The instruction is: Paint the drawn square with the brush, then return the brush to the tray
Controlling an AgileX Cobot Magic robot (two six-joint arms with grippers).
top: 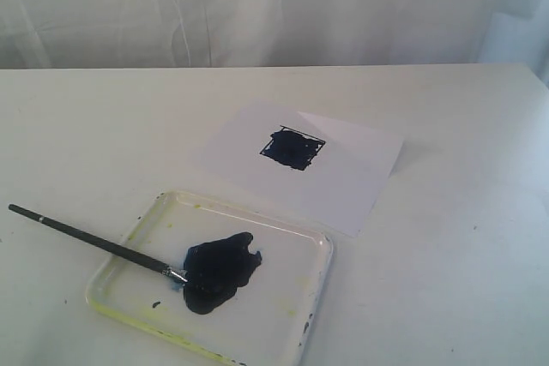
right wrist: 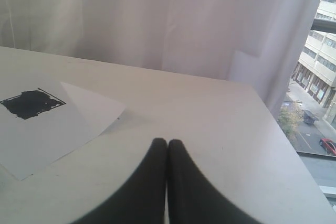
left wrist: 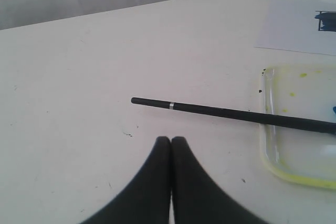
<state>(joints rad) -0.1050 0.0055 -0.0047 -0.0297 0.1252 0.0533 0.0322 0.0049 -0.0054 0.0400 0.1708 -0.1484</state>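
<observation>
Nearest lies the shallow clear plastic tray [top: 328, 250], the long dark-handled brush [top: 94, 241] resting tip in its dark paint puddle [top: 219, 272], handle overhanging the rim above the white worktop [top: 446, 280]. Beyond, the black-outlined square [top: 292, 149] on white paper [top: 343, 190] looks filled. Only wrist views show left claw [left wrist: 171, 140], near the handle, and right claw [right wrist: 167, 142]: both pinched closed, empty. Avoid nudging that handle.

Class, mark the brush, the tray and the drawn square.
the brush [top: 94, 242], exterior view, middle of its handle.
the tray [top: 287, 289], exterior view, bare floor near right rim.
the drawn square [top: 292, 148], exterior view, its painted centre.
</observation>
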